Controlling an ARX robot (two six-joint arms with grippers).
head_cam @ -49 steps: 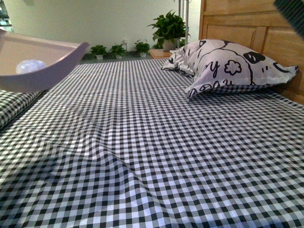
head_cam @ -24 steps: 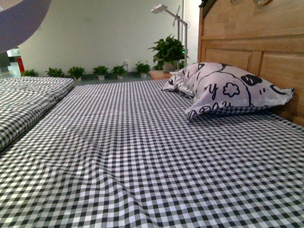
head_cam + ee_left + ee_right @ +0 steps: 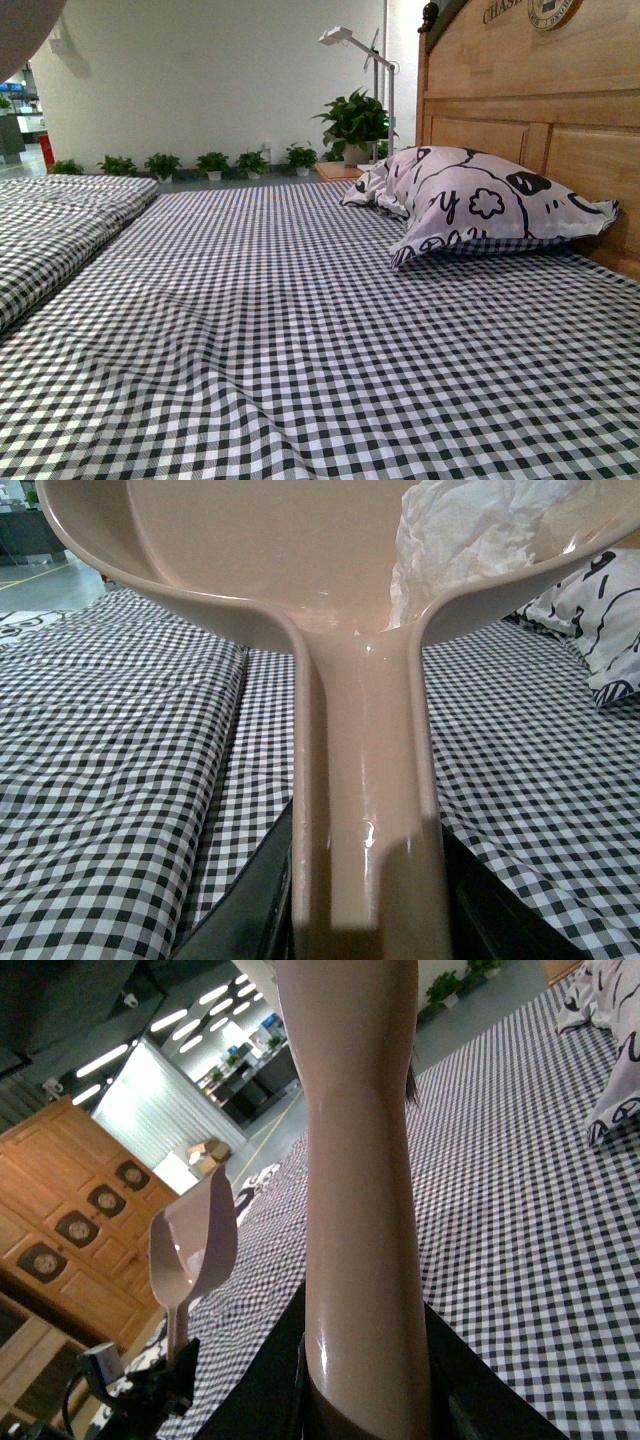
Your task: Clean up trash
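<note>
Bright even indoor light, sharp focus, dustpan handle glare

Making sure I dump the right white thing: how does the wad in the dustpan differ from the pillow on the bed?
The trash is plain and crumpled; the pillow is puffy with black printed drawings. The trash sits in the dustpan held up by the left gripper; the pillow lies on the checked bed against the wooden headboard. Both are mostly white.
</note>
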